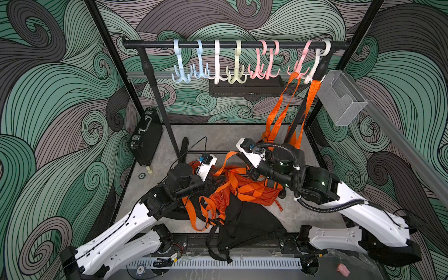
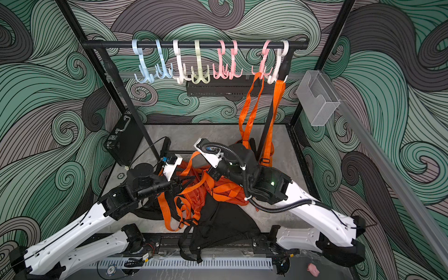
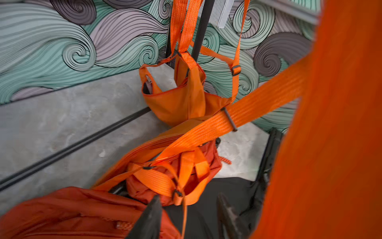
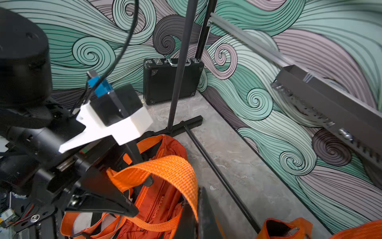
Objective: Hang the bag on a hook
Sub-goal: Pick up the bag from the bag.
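An orange bag (image 1: 257, 191) lies crumpled on the table in a pile of bags, seen in both top views (image 2: 218, 191). My right gripper (image 4: 196, 209) is shut on its wide orange strap (image 4: 165, 167), which arches up out of the bag. My left gripper (image 3: 189, 198) is open just above the pile. A thin strap runs edge-on between its fingers (image 3: 154, 209) without being pinched. Several coloured hooks (image 1: 235, 70) hang on the black rail (image 1: 237, 44). Another orange bag (image 3: 177, 103) hangs by its straps (image 1: 281, 106) from the right-hand hooks (image 1: 300, 65).
Black bags (image 1: 244, 225) lie under the orange one near the front edge. A black case (image 1: 145, 135) leans on the left wall. The rack's post (image 4: 179, 68) and floor bar (image 4: 219, 178) stand close behind the pile. A clear box (image 1: 341, 97) and a black tray (image 1: 244, 88) are on the walls.
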Available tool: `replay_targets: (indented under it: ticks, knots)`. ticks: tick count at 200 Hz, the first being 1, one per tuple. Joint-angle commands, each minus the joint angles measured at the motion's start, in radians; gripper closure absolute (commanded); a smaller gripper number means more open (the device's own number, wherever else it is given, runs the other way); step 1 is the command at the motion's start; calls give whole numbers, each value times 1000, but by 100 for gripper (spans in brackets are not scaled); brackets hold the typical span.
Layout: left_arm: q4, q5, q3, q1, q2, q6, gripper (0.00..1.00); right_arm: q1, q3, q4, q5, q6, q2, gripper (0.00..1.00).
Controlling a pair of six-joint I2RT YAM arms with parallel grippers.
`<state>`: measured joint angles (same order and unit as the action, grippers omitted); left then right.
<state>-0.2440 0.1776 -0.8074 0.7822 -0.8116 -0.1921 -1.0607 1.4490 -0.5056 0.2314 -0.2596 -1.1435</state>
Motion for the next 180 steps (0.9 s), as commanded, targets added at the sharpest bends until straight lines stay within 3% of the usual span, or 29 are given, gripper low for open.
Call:
replay_targets:
  ticks: [1,23,61,68,93,129,180]
  knots:
    - [-3,-67,-7,3,15,-1,62,20,55,-23,50,-55,38,100]
    - [8,-54,-2,3,3,-6,70,38,77,-27,37,-57,50,100]
    - [4,-106,-56,3,0,0,100,58,151,-52,86,-85,47,100]
    - [-6,-134,-89,3,-8,4,100,68,171,-52,97,-86,49,100]
    - [-120,-187,-367,3,-131,52,100,134,298,-65,115,-64,24,100]
    - [-353,-253,-857,3,-426,112,100,236,602,-181,103,-4,-113,100]
    - [-489,-251,-1299,2,-722,78,100,411,940,-275,-61,134,-298,100]
